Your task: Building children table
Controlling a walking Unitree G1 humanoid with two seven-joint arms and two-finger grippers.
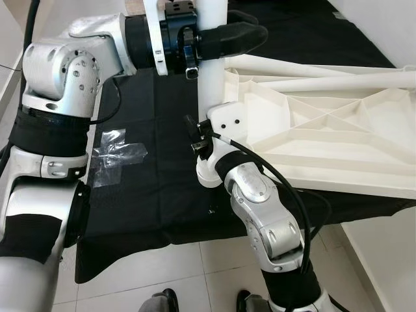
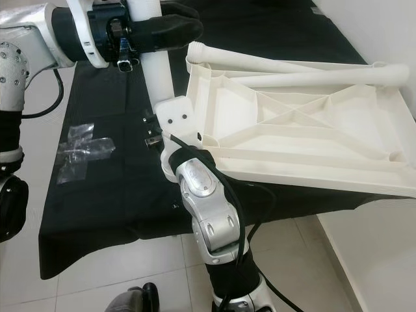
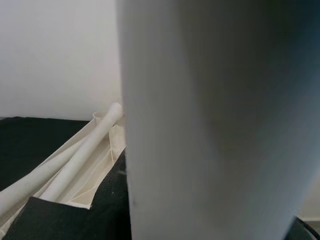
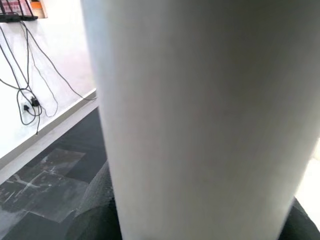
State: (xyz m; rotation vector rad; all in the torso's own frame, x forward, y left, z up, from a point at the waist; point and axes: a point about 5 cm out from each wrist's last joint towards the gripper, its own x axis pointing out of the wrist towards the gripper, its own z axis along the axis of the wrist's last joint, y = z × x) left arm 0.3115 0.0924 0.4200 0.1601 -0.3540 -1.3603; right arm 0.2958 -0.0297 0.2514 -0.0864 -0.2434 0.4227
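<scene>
While both grippers clamp the upright white leg (image 1: 212, 62) at the tabletop (image 1: 338, 136) corner | left gripper (image 1: 221, 39) pinches high, right gripper (image 1: 209, 144) low | step: seating leg | next: likely push straight down, holding it plumb.

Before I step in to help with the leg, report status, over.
Left gripper shut on upright table leg. Right gripper at the leg's base, jaws hidden. Tabletop upside down on black cloth. Clear tape lies nearby.
</scene>
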